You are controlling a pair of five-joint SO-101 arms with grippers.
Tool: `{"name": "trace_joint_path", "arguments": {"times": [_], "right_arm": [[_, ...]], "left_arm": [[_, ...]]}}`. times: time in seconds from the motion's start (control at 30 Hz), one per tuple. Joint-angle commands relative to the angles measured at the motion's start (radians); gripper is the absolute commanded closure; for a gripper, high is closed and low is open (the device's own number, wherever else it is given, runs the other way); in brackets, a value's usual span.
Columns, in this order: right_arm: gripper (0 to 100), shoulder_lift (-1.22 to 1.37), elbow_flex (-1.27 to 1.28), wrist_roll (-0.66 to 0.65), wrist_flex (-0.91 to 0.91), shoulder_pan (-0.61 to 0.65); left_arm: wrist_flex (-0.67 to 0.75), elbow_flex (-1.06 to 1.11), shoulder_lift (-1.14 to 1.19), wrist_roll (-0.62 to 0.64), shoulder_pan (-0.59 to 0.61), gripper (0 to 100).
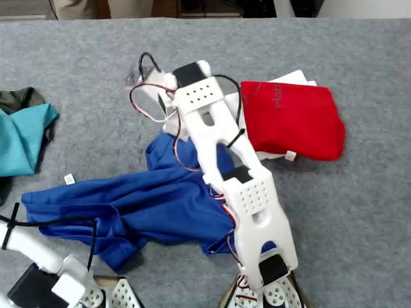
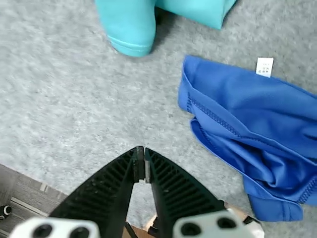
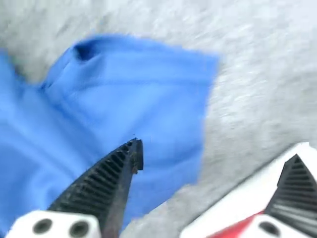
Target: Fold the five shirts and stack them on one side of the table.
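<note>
Hovering over one end of the rumpled blue shirt [image 1: 148, 199], the right gripper [image 3: 216, 151] spreads its jaws wide with nothing between them. The left gripper [image 2: 140, 163] hangs above bare grey table [image 1: 359, 212] near the shirt's other end, its fingers pressed together and empty. The blue shirt sprawls unfolded across the middle of the table, its upper end close to the folded red shirt [image 1: 292, 119].

The likeliest trouble sits at that upper end. A bite taken there may catch a single layer, and the cloth would then slide and bunch instead of folding flat. A pull toward the red shirt could also nudge the finished pile out of square, because the two lie so near. The shirt's creases, left unsmoothed, would probably give a lumpy fold that stacks badly. The left gripper would have to open before it could pin or lift the far hem.

Counted on the table:
- one blue shirt, bearing one small white tag [image 1: 69, 179];
- one red shirt, resting on one white folded piece [image 1: 295, 77];
- one teal shirt [image 1: 22, 138] at the table's edge, over one dark garment [image 1: 16, 99].

That makes five pieces, if the white and the dark ones are shirts, which cannot be confirmed. Two arms work the scene.
</note>
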State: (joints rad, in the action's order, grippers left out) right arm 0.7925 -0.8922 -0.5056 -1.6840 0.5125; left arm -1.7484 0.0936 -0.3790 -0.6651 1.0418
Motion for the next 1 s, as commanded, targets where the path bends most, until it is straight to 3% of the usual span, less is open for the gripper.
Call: {"name": "trace_joint_path", "arguments": {"times": [0.0, 0.2, 0.3, 0.63, 0.8, 0.97], "right_arm": [[58.9, 0.002, -0.058, -0.005, 0.114, -0.019], [72.1, 0.186, -0.093, -0.005, 0.226, -0.021], [74.0, 0.283, -0.179, -0.002, 0.285, -0.024], [72.0, 0.447, -0.479, -0.009, 0.147, -0.024], [73.1, 0.444, -0.467, -0.097, 0.104, -0.019], [80.7, 0.444, -0.467, -0.196, 0.074, -0.005]], "left_arm": [[-0.009, 0.014, -0.024, 0.012, -0.017, 98], [-0.009, 0.063, -0.024, 0.012, -0.015, 98], [-0.008, 0.106, -0.024, 0.012, -0.017, 98], [0.063, 0.212, -0.031, 0.012, -0.008, 98], [0.061, 0.209, -0.031, 0.012, -0.008, 98], [0.061, 0.212, -0.031, 0.011, -0.008, 98]]}}
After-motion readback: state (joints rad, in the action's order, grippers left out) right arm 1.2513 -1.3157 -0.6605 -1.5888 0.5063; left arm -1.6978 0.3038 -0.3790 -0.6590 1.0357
